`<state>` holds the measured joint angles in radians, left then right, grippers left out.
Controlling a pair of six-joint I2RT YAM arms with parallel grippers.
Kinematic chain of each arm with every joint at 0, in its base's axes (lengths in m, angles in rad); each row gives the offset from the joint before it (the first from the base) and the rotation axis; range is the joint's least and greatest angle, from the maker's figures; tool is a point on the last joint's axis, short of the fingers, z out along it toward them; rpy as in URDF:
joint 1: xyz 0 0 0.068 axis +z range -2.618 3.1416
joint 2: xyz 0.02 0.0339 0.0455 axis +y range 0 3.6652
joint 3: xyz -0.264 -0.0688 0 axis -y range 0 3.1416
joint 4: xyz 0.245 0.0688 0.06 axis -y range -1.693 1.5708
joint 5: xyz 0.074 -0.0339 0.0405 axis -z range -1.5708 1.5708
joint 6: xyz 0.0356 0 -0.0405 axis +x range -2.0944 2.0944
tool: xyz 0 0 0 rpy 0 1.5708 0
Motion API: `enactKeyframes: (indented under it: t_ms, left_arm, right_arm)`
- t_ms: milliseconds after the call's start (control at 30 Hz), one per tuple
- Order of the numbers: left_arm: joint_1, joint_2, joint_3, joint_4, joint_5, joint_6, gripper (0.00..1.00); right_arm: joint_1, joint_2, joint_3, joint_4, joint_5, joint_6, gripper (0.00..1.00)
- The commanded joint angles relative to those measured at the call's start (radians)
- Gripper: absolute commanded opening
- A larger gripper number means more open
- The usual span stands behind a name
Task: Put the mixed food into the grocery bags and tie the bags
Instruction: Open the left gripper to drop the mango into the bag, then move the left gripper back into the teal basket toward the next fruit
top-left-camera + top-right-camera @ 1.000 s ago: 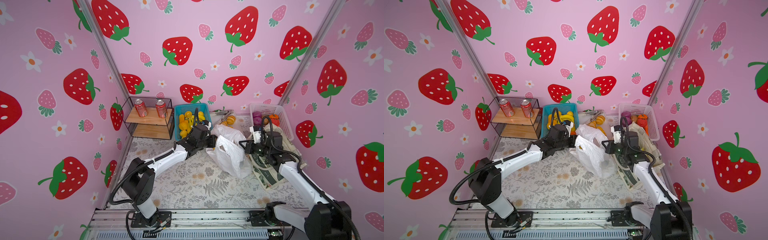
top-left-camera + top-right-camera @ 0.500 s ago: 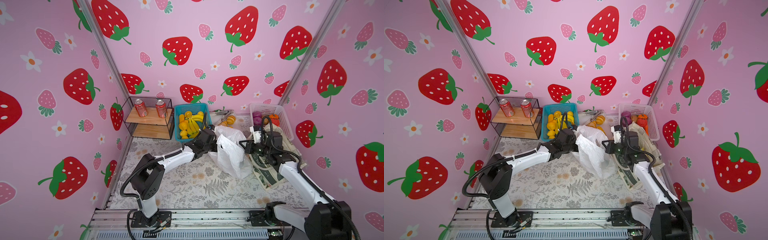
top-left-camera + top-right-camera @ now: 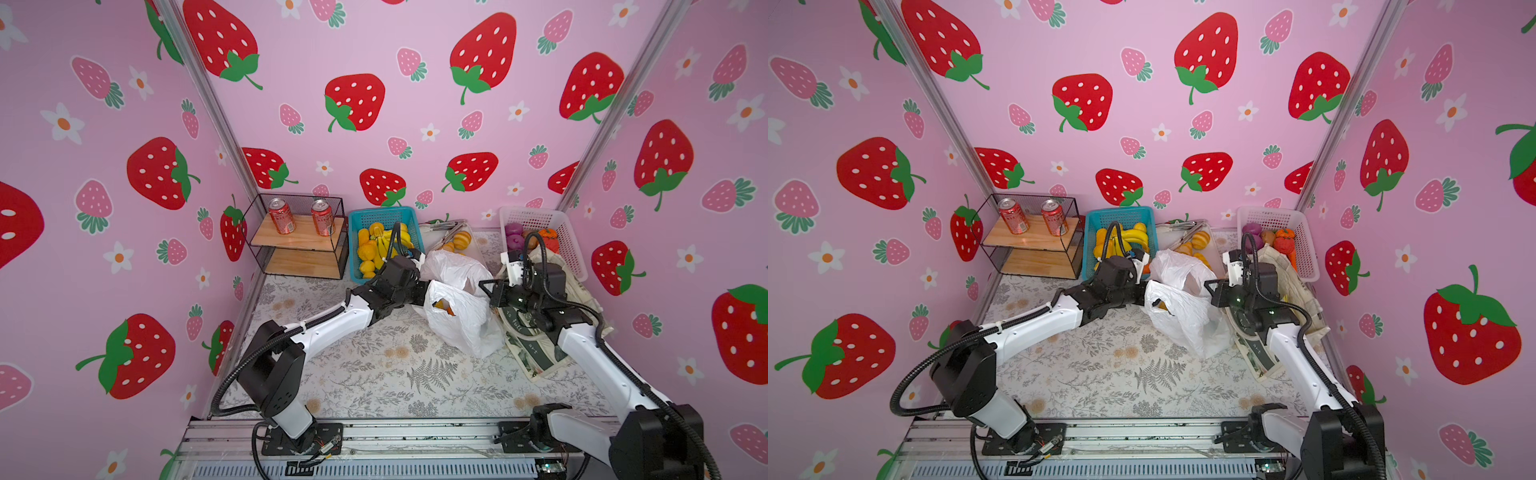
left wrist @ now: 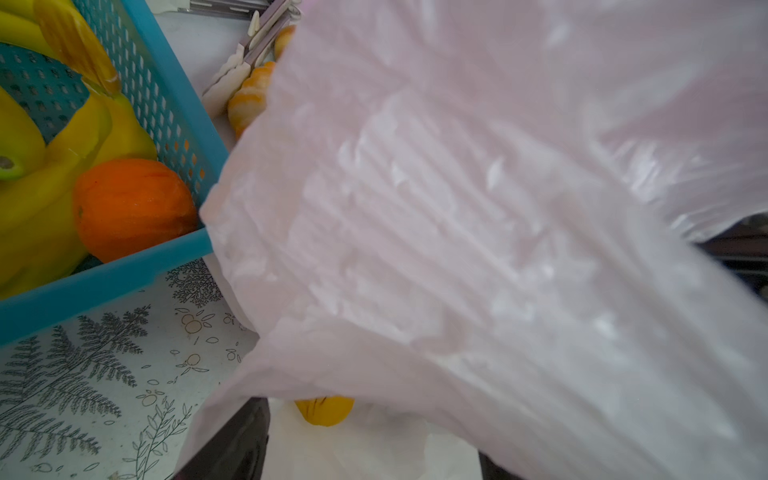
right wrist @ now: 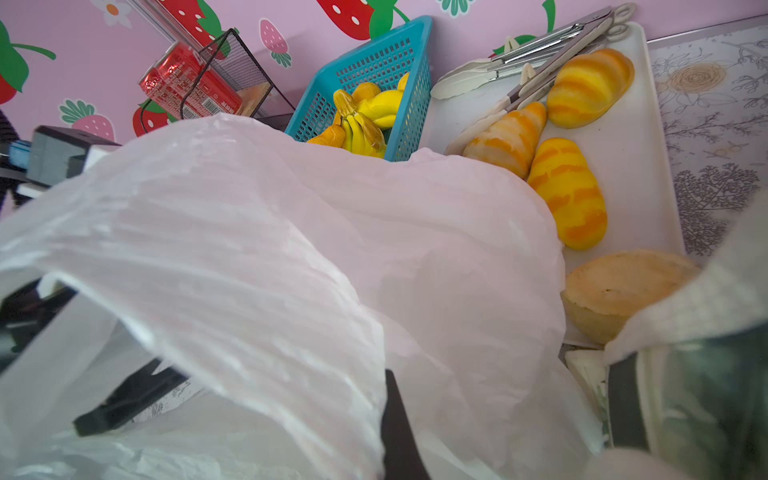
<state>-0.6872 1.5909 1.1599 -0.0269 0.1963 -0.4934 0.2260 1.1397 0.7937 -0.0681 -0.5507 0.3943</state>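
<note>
Limp, slippery, light bag (image 3: 461, 324) sits at the mat's (image 3: 374, 374) 1 o'clock — left gripper (image 3: 422, 289) spread at its 10 o'clock, right gripper (image 3: 485, 286) pinching its rim at 2 o'clock — best taken by a bunched handle.

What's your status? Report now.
Left gripper open at white plastic bag mouth. Right gripper shut on its edge. Orange item inside; bag untied.

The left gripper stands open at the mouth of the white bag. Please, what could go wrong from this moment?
1. Bag film drapes over the left gripper; if it pulls back, it may drag the white plastic bag along and spill the yellow food inside.
2. Only the right gripper seems to pinch the rim. The thin film could slip out, and the mouth would collapse.
</note>
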Motion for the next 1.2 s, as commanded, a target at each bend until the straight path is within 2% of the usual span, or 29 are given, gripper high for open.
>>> enactKeyframes:
  t_ms: [0, 167, 233, 333, 433, 600, 767, 967, 1167]
  left_arm:
    - [0.037, -0.097, -0.047, 0.006, 0.095, 0.010, 0.78]
    - [0.102, -0.235, -0.132, 0.009, 0.111, 0.012, 0.79]
    - [0.126, -0.287, -0.160, 0.003, 0.085, 0.016, 0.79]
    - [0.163, -0.340, -0.188, -0.036, -0.009, 0.011, 0.78]
    - [0.189, -0.332, -0.157, -0.145, -0.176, 0.023, 0.76]
    - [0.231, -0.180, -0.004, -0.299, -0.289, 0.091, 0.76]
    - [0.277, 0.014, 0.163, -0.383, -0.335, 0.157, 0.75]
    - [0.332, 0.257, 0.383, -0.506, -0.330, 0.202, 0.75]
    - [0.347, 0.422, 0.547, -0.558, -0.316, 0.224, 0.74]
  right_arm:
    - [-0.007, -0.002, 0.004, 0.015, 0.017, -0.023, 0.01]
    - [-0.006, -0.006, 0.009, 0.024, 0.027, -0.033, 0.01]
    - [-0.007, -0.007, 0.008, 0.025, 0.029, -0.037, 0.01]
    - [-0.007, -0.006, 0.010, 0.025, 0.030, -0.041, 0.01]
    - [-0.006, -0.004, 0.012, 0.028, 0.030, -0.043, 0.01]
    - [-0.006, 0.006, 0.012, 0.043, 0.019, -0.037, 0.01]
    - [-0.007, 0.006, 0.004, 0.053, 0.009, -0.032, 0.01]
    - [-0.006, 0.009, -0.001, 0.057, 0.003, -0.035, 0.01]
    - [-0.006, 0.023, -0.010, 0.084, -0.015, -0.028, 0.01]
